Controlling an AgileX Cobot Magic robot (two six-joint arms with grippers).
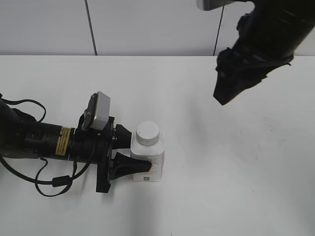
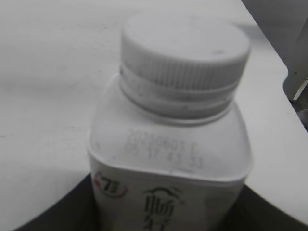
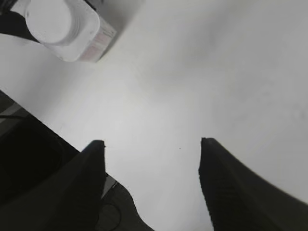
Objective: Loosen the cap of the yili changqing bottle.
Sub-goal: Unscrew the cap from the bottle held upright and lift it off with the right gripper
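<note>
The yili changqing bottle [image 1: 148,162] stands upright on the white table, a small squarish white bottle with dark print and pink-red accents. Its ribbed white cap [image 1: 147,132] sits on the neck. My left gripper [image 1: 139,155] is shut on the bottle's body from the left. The left wrist view shows the cap [image 2: 185,60] and bottle [image 2: 168,163] close up, between the dark fingers. My right gripper [image 1: 221,96] hangs open and empty high above the table, to the upper right of the bottle. The right wrist view shows its open jaws [image 3: 151,144], with the bottle [image 3: 77,33] and cap [image 3: 48,21] at top left.
The white table [image 1: 236,177] spreads around the bottle. A pale wall runs along the table's far edge. The left arm's cables [image 1: 49,182] lie on the table at the left. The table's edge [image 2: 284,67] shows in the left wrist view.
</note>
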